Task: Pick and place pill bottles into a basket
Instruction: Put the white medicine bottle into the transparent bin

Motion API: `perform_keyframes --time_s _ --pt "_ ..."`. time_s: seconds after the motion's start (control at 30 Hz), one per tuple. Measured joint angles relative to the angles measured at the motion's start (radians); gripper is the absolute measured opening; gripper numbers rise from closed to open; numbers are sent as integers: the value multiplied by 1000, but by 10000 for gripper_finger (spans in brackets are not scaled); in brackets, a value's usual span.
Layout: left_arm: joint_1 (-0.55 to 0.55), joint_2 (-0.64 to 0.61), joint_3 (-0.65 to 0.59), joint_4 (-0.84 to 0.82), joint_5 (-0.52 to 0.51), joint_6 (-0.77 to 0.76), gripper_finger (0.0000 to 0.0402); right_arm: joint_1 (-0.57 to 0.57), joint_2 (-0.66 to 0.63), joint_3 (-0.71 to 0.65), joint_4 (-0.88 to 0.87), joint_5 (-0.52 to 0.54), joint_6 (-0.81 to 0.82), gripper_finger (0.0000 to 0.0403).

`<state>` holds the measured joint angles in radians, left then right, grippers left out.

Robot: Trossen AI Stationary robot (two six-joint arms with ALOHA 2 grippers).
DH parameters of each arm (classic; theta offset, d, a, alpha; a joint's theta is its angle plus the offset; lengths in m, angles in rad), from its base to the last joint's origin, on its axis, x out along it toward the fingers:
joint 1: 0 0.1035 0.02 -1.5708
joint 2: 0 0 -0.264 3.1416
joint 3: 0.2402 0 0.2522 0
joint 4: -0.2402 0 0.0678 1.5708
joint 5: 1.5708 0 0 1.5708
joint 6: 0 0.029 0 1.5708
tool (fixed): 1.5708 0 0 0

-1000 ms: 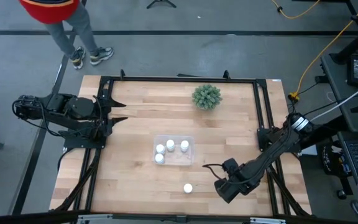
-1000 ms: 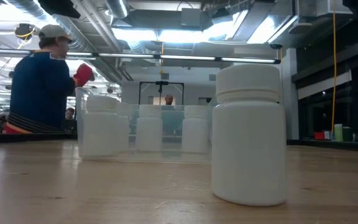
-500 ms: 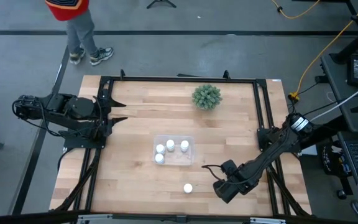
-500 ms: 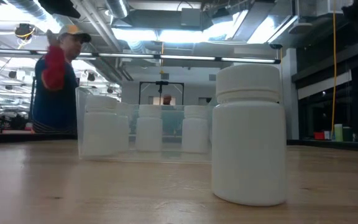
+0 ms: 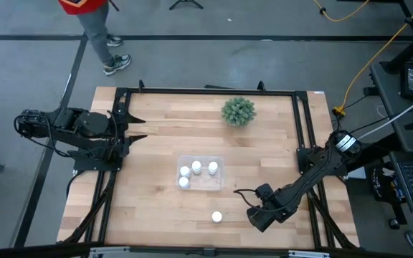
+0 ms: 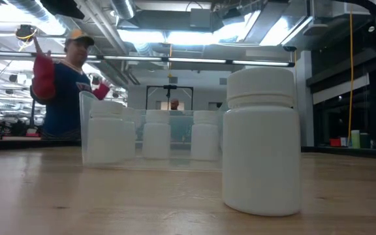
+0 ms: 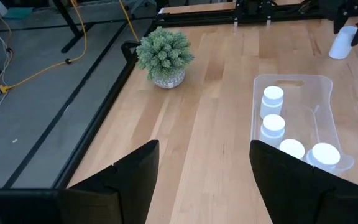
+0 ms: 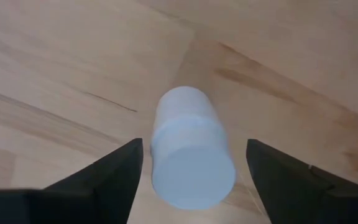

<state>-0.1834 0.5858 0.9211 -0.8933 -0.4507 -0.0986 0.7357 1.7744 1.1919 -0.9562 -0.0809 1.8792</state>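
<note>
Right end effector point(image 5: 239, 192) open, empty; loose pill bottle point(image 5: 216, 216) on table point(image 5: 149, 208) straight ahead between its fingers. Centre, close below cap. Basket point(image 5: 214, 182) just beyond, four bottles inside.

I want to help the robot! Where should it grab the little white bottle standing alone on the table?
Probably around the middle of its round body, below the cap. The pill bottle stands upright in the open, outside the basket. The right gripper is nearest, jaws open, so coming from that side with one jaw on each side should work.
</note>
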Motion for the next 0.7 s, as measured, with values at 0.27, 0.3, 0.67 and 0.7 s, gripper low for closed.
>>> perform_keyframes --time_s 0.27,0.3,0.67,0.7 --pt "0 0 0 0 0 9 244 0 0 0 0 8 -2 214" --pt "0 0 0 0 0 14 244 0 0 0 1 9 -2 198" --pt "0 0 0 0 57 16 244 -1 -3 2 51 9 -57 155" --pt "0 0 0 0 85 16 244 -1 -4 2 52 9 -59 155"
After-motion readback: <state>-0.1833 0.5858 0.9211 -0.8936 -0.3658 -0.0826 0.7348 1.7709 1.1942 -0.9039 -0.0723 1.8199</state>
